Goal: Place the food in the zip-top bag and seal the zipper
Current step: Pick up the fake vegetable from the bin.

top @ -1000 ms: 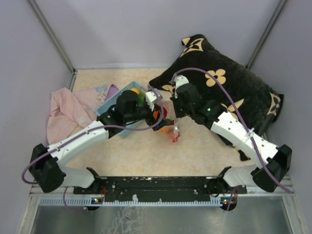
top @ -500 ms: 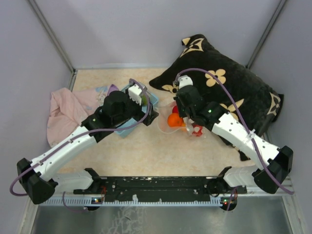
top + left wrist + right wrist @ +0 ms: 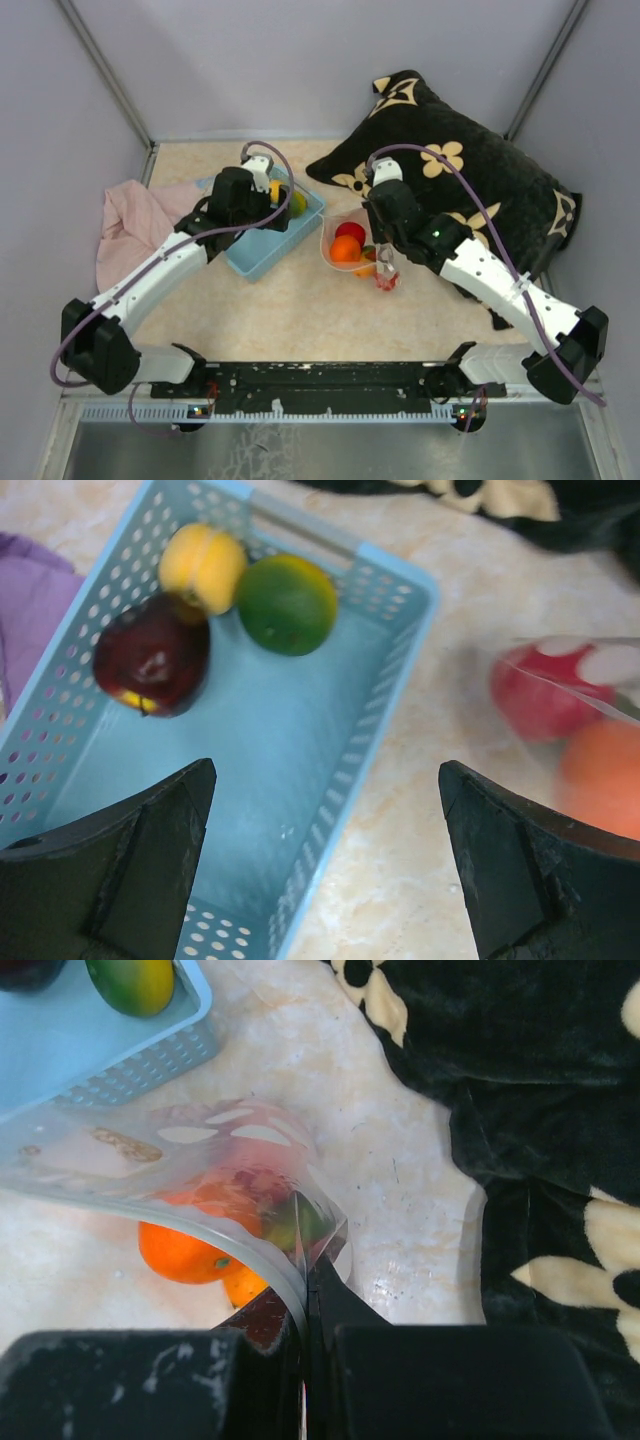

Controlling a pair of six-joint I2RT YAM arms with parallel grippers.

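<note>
The clear dotted zip-top bag [image 3: 345,240] lies open on the table with a red, an orange and a green fruit inside [image 3: 185,1250]. My right gripper [image 3: 383,272] is shut on the bag's edge at the zipper strip [image 3: 232,1237], holding the mouth open [image 3: 308,1282]. My left gripper [image 3: 277,197] hangs open and empty above the light-blue basket [image 3: 247,262]. In the left wrist view the gripper [image 3: 325,880] is over the basket's floor [image 3: 270,740]. A yellow fruit [image 3: 203,565], a green fruit [image 3: 288,603] and a dark purple fruit [image 3: 152,655] lie at its far end. The bag [image 3: 570,705] shows blurred at the right.
A black pillow with cream flowers [image 3: 470,190] fills the back right, close behind the bag. A pink cloth [image 3: 140,225] lies left of the basket, with a purple piece [image 3: 30,600] beside it. Grey walls close in the table on three sides.
My left gripper has pulled back from the bag's mouth to the left and now hangs over the basket. The right gripper still holds the bag, shifted slightly right.
</note>
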